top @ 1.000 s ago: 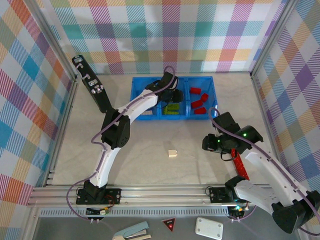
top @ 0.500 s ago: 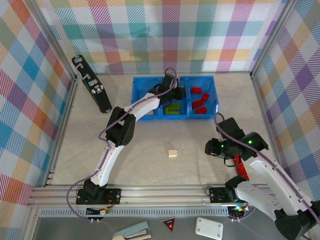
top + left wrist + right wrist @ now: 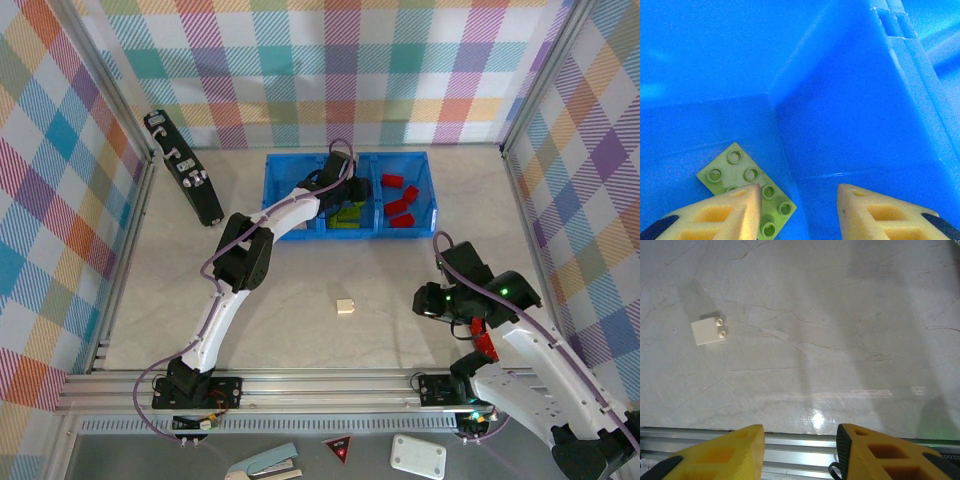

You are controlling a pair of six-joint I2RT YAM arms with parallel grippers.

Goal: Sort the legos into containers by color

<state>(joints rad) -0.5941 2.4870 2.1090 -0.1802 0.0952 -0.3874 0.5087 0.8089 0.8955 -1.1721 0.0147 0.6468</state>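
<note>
- Left gripper (image 3: 799,196): it sits low inside the middle compartment of the blue tray (image 3: 272,178), close to a corner. The jaws stand moderately apart with nothing between them. A lime green brick (image 3: 735,172) lies flat on the compartment floor, partly beneath one finger and not gripped.
- Withdrawal: lift straight up until the fingers are above the divider walls, then move sideways. This avoids dragging the brick or the tray.
- Cream brick (image 3: 345,307): it is the only loose brick seen on the table (image 3: 250,300), near the centre and well apart from the tray. By judgement it belongs in the left compartment, since the middle holds green and the right holds the red bricks (image 3: 398,205).
- Right gripper (image 3: 432,300): it hovers to the right of the cream brick with its jaws partly apart and empty. Centre the jaws over the brick, align the fingers with its flat sides, descend, then close.
- Leave the red strip (image 3: 483,338) beside the right arm untouched.
</note>
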